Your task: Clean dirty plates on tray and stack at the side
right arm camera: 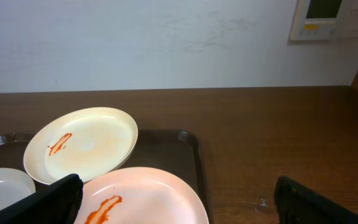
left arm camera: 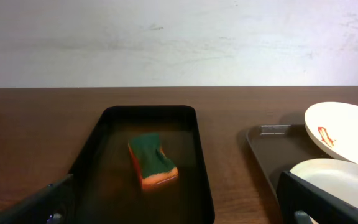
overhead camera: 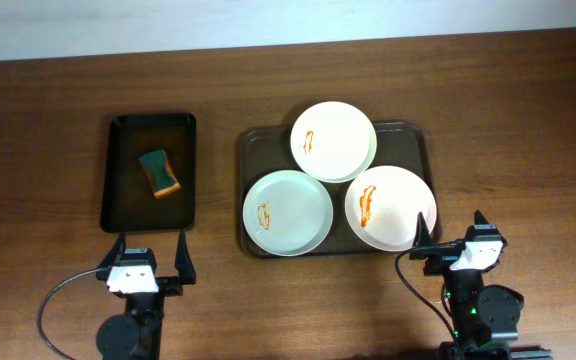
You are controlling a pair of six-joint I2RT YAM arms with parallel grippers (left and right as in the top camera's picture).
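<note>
Trouble, we judge, would come first from the far plate (overhead camera: 333, 141), which seems to lean on the tray's far rim. If we bump it while lifting the near-left plate (overhead camera: 288, 212) or the near-right plate (overhead camera: 391, 207) first, the leaning one may drop, slide or clatter. All three carry orange-red smears, so a pinch across a smear could slip or foul the fingers. The sponge (overhead camera: 159, 172) lies in the small black tray (overhead camera: 128, 205) well left of the tray, and if it is wet it may drip on the way over. Neither gripper holds anything: the left gripper (overhead camera: 151, 240) stands wide open at the small black tray's near edge, and the right gripper (overhead camera: 450, 222) stands wide at the plate tray's near-right corner, one finger apparently over the near-right plate's rim. The tray's raised rim blocks a flat slide-out, so plates must come up. Bare surface (overhead camera: 508, 120) right of the tray gives us room for a stack; the gap left of the tray is narrower.
</note>
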